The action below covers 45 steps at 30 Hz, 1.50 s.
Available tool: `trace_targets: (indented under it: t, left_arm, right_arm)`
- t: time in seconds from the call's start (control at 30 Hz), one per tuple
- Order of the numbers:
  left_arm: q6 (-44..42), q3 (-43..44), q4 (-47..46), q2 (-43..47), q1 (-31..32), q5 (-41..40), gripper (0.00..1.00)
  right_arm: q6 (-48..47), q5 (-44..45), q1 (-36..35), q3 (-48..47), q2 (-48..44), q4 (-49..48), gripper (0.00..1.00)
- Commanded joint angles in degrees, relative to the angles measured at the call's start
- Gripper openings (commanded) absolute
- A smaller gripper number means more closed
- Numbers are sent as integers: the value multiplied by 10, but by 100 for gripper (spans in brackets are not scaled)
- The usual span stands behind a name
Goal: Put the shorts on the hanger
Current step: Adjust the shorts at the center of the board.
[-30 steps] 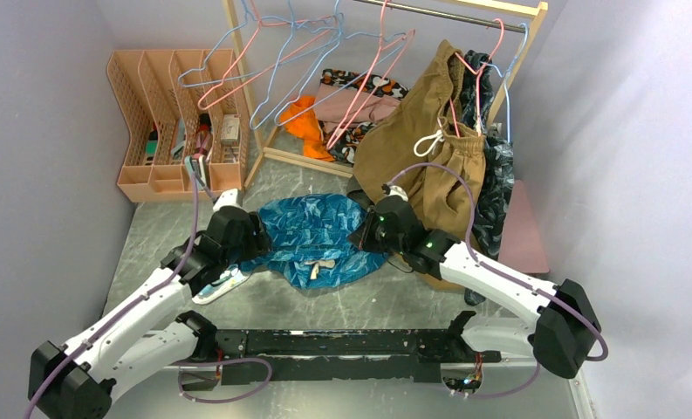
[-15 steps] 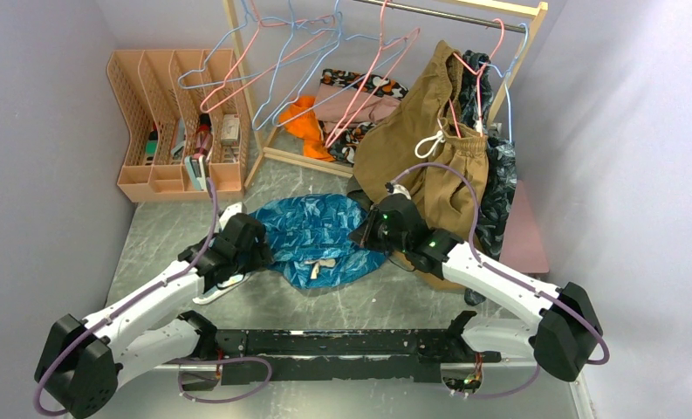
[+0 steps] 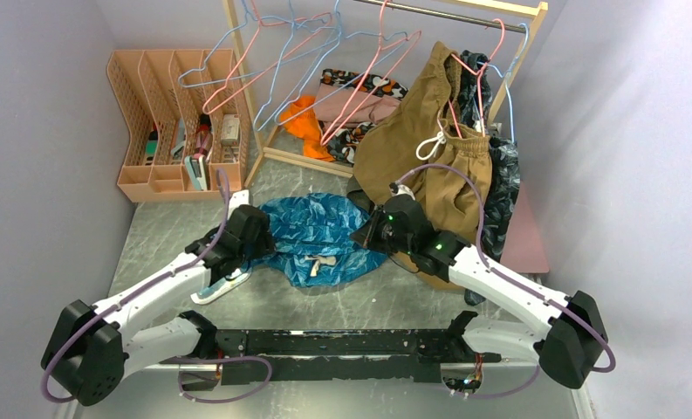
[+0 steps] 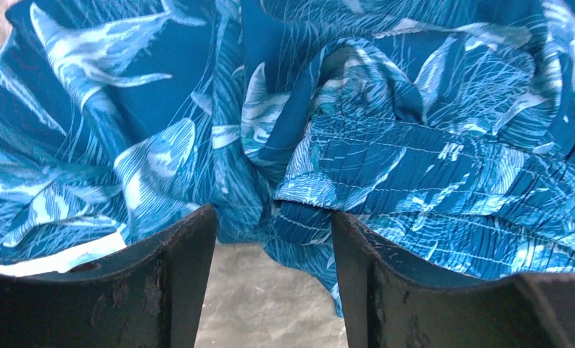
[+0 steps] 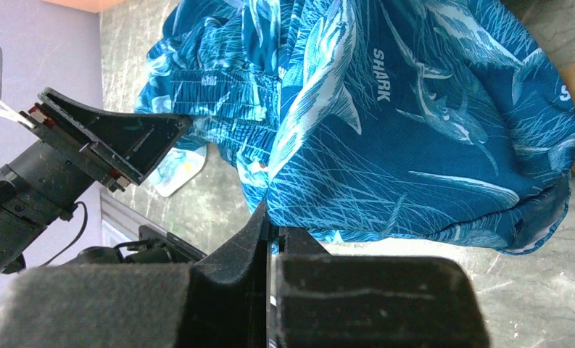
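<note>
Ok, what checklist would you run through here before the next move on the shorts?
1. Left gripper open: ok.
2. Fold of the shorts between its fingers: ok.
3. Right gripper closed at the shorts' edge: ok; fabric actually pinched: ok.
4. Drawstring free of both grippers: ok, it lies mid-garment.
5. Pink hanger empty on the rail: ok.
6. Shorts lifted off the table: only partly, the rest lies crumpled on it.

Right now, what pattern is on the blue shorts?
The shorts are teal-blue with lighter blue sharks and the word SHARK; the right wrist view shows it best.
</note>
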<state>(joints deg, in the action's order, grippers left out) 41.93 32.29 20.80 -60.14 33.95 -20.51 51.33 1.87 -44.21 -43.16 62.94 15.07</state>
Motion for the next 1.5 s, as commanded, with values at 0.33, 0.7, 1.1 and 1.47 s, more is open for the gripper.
trace_targets:
  t: [0.33, 0.7, 1.1, 1.47]
  left_arm:
    - [-85, 27, -122, -59, -6, 11, 55]
    - [-110, 36, -184, -125, -24, 52, 34]
    - [-118, 64, -156, -144, -31, 26, 62]
    - [-134, 88, -185, -207, -33, 53, 53]
  right_arm:
    - [4, 7, 5, -4, -18, 28, 0]
    - [-7, 6, 5, -6, -30, 50, 0]
    - [-17, 15, 5, -2, -63, 85, 0]
    - [-16, 24, 5, -2, -85, 106, 0]
